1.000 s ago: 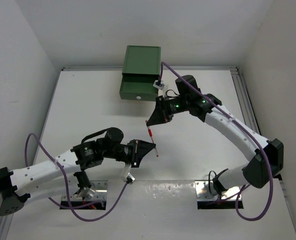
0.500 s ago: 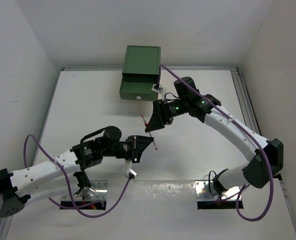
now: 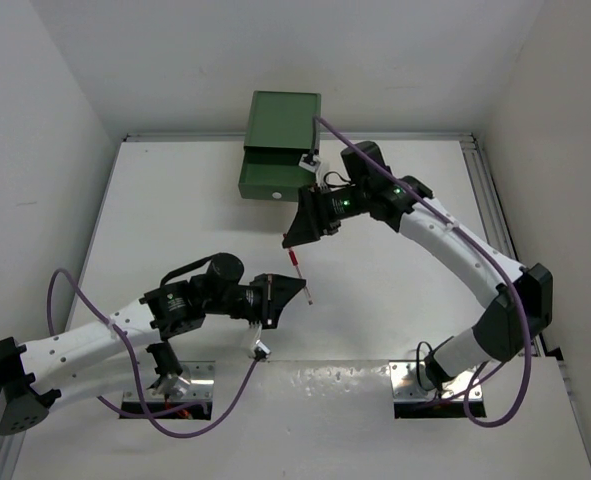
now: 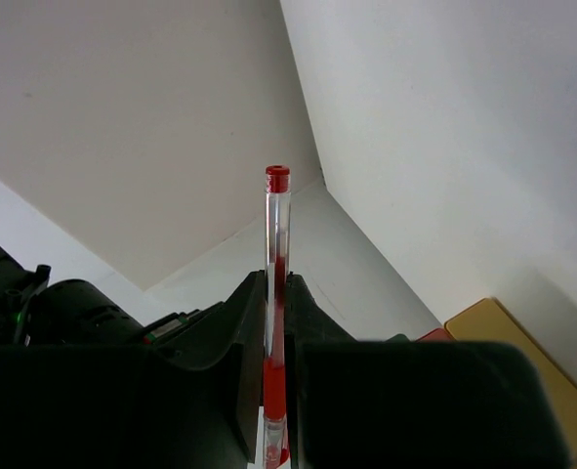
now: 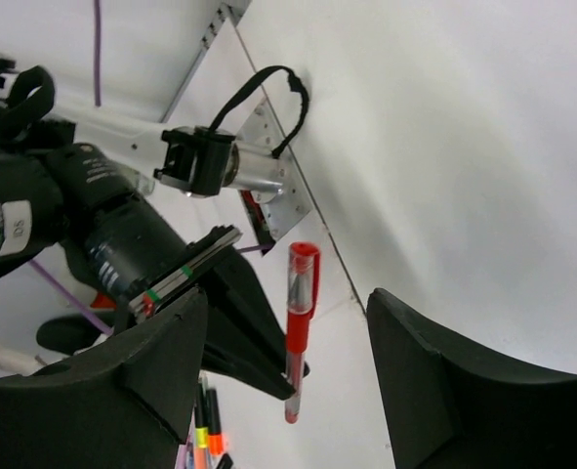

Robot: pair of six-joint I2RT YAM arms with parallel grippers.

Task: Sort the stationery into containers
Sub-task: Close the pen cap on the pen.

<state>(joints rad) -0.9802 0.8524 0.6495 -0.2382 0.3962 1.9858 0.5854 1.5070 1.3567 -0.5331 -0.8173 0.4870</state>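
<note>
A red pen [image 3: 300, 272] with a clear barrel is held at a slant over the middle of the table. My left gripper [image 3: 293, 290] is shut on its lower barrel. In the left wrist view the red pen [image 4: 276, 244] rises from between the two black fingers [image 4: 244, 332] of the left gripper [image 4: 276, 293]. My right gripper [image 3: 297, 234] hangs open just above and behind the pen. Its wide-apart fingers [image 5: 405, 342] frame the red pen [image 5: 299, 322] without touching it. The dark green container [image 3: 274, 180] at the back has its drawer pulled out.
Several markers [image 5: 205, 430] with yellow and orange bands lie on the table below the pen. A yellow box [image 4: 532, 371] and a sliver of an orange-red one [image 4: 434, 335] show at the lower right of the left wrist view. Purple cables [image 3: 85, 300] loop beside both arms.
My right gripper has opened and let go of the red pen, but has barely moved. The left gripper keeps hold of the pen.
</note>
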